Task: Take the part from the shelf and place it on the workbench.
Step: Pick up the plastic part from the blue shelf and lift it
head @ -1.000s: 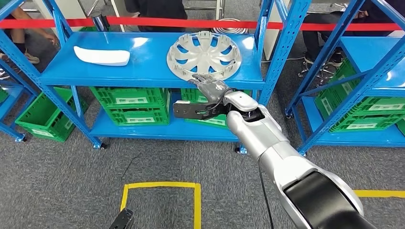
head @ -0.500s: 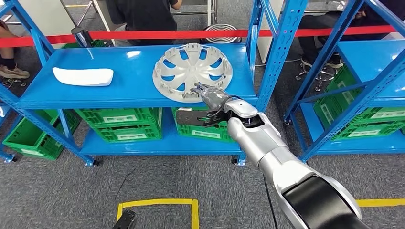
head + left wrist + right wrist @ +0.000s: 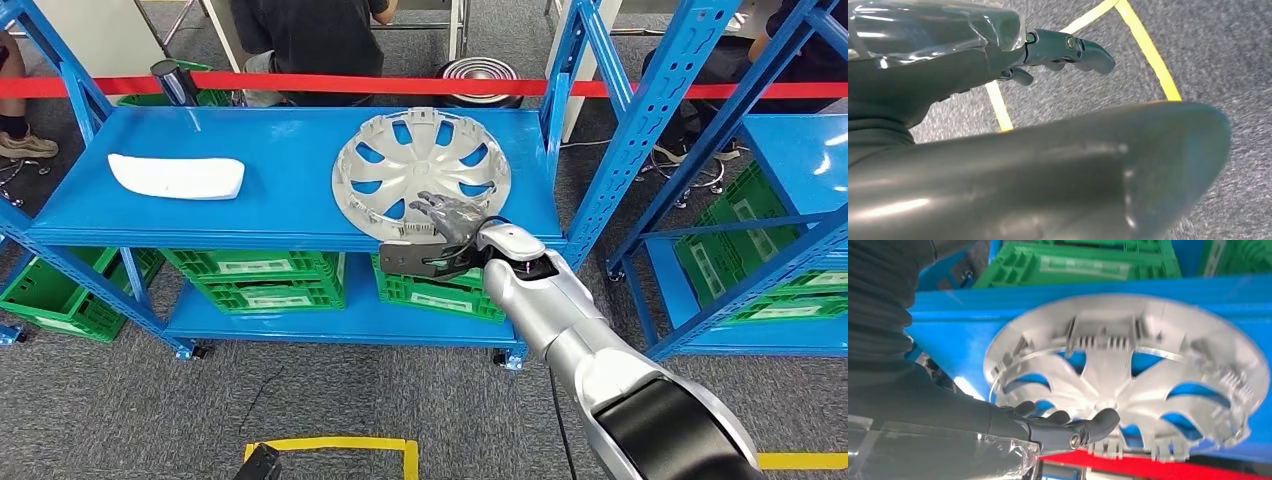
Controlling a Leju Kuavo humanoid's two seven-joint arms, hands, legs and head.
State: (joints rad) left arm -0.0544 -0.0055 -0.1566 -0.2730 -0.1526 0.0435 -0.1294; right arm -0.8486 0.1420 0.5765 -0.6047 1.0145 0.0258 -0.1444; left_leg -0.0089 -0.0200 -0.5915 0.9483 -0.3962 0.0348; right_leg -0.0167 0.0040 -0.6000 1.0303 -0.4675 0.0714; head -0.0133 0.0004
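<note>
Overhead, the right hand [image 3: 447, 213] reaches across the front edge of the blue shelf [image 3: 250, 190], its fingers spread and holding nothing, just over the near rim of the silver wheel cover [image 3: 421, 166] — the part, lying flat on the top shelf. A white curved piece [image 3: 177, 176] lies well apart on the same shelf. From the left wrist, the left hand [image 3: 1058, 52] hangs over grey carpet and yellow floor tape [image 3: 1148, 47], fingers loosely extended, empty. From the right wrist, the fingers [image 3: 1068, 427] sit close over the cover's spokes. Judged from this, the reach is nearly done — next comes closing on the rim, which looks thin and calls for a firm hold before lifting.
</note>
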